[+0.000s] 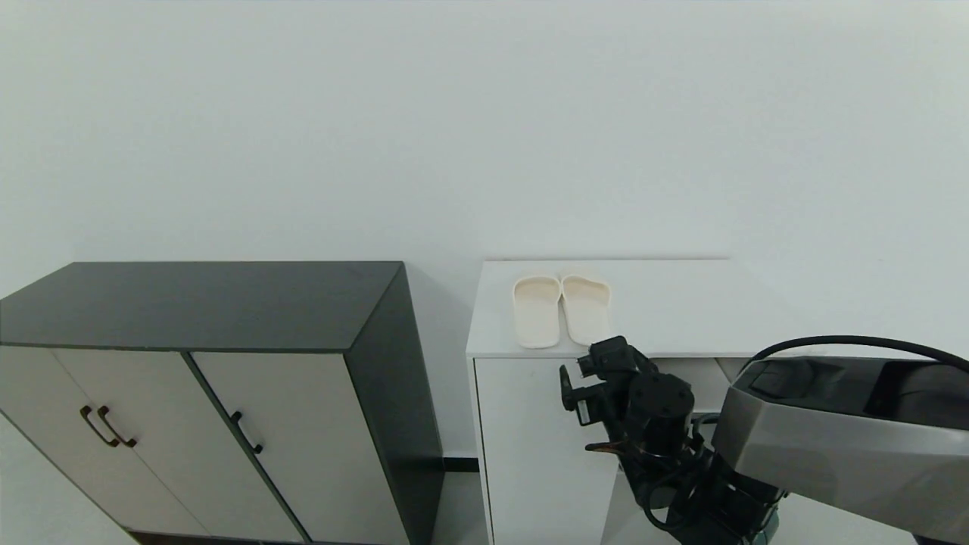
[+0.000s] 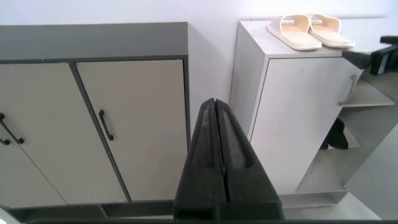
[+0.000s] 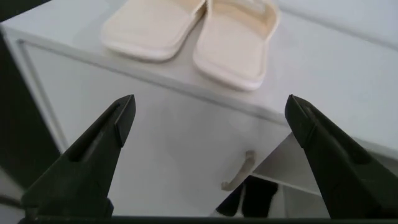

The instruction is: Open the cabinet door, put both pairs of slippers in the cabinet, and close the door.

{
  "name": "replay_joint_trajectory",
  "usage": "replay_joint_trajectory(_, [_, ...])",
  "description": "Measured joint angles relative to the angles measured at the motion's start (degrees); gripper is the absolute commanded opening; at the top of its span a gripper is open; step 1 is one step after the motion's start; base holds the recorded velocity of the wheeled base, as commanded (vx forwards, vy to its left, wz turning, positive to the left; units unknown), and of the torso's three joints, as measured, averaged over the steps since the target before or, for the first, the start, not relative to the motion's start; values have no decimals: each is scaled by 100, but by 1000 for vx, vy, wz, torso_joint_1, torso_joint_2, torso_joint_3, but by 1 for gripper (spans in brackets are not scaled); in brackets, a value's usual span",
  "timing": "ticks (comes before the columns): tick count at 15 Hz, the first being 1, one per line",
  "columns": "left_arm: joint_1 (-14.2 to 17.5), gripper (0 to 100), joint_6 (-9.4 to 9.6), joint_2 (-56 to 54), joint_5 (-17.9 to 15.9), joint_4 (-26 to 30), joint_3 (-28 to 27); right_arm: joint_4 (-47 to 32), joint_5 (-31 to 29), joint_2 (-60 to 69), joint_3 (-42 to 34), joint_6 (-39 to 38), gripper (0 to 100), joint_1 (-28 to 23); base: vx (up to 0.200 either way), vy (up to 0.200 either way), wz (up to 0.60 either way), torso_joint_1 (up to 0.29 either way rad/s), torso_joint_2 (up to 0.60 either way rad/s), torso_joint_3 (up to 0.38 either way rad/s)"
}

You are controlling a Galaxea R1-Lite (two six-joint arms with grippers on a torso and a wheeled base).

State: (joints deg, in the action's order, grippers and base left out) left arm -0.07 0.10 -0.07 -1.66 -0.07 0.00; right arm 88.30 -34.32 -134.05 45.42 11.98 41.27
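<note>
A cream pair of slippers (image 1: pixel 562 309) (image 2: pixel 309 31) (image 3: pixel 198 31) lies side by side on top of the white cabinet (image 1: pixel 530 454) (image 2: pixel 298 118). The cabinet's left door is closed, with a curved handle (image 2: pixel 349 91) (image 3: pixel 239 171) at its edge. Its right half stands open, showing shelves (image 2: pixel 367 99). Something dark (image 2: pixel 336 134) (image 3: pixel 249 196) sits on a lower shelf inside. My right gripper (image 1: pixel 587 378) (image 3: pixel 214 158) is open, held just in front of the cabinet's top edge below the cream slippers. My left gripper (image 2: pixel 216 106) is shut on nothing, hanging low and well back from both cabinets.
A wider cabinet (image 1: pixel 204 303) (image 2: pixel 93 37) with a black top and beige doors with dark handles stands to the left. A narrow gap separates it from the white cabinet. A plain wall (image 1: pixel 484 129) runs behind both.
</note>
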Motion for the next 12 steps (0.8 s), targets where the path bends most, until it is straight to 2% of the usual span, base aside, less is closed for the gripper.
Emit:
replay_joint_trajectory(2, [0,0,0,0,-1,0,0,-699,-358,200,372,9,100,35,0,0,0,0,0,0])
replay_joint_trajectory(8, [0,0,0,0,-1,2,0,-3085,-449,736,1607,-1020,100,2,0,0,0,0,0,0])
replay_joint_trajectory(10, [0,0,6,0,-9,0,0,-4005,-395,833,1949,-1577,100,5,0,0,0,0,0,0])
replay_joint_trajectory(12, [0,0,6,0,-11,0,0,-4774,88,987,2180,-2208,100,18,0,0,0,0,0,0])
